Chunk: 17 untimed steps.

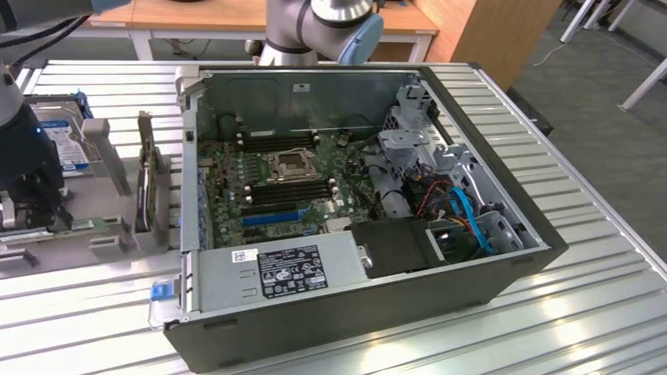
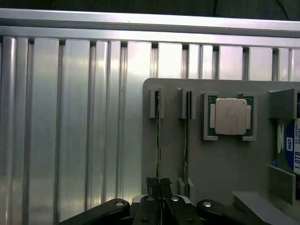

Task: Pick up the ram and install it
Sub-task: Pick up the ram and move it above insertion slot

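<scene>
Ram (image 2: 158, 131), thin green circuit-board stick, stands on edge in grey slotted holder (image 2: 220, 164) so black tool (image 2: 158, 182), narrowly closed, grips its exposed edge.

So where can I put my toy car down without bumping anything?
Free: the table slats on the exterior view's right of the computer case, and the slats beside the grey holder. Crowded: that holder, with the ram, a processor chip, a hard drive, and the end effector shut on the ram.
</scene>
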Tool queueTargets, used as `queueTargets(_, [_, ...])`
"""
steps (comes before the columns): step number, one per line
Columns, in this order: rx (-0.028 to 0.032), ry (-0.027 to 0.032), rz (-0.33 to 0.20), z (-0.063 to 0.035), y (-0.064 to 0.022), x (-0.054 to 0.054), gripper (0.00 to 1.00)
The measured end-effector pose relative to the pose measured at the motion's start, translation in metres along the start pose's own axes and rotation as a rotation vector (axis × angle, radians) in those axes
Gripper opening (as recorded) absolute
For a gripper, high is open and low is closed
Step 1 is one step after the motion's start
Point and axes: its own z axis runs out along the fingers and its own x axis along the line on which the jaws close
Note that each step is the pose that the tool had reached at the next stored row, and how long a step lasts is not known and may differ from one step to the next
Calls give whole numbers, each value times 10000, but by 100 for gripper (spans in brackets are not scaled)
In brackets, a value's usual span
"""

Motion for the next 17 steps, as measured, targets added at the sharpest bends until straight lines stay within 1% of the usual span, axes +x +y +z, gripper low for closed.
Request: queueTargets(17, [0,0,0,-382,-32,-4,12])
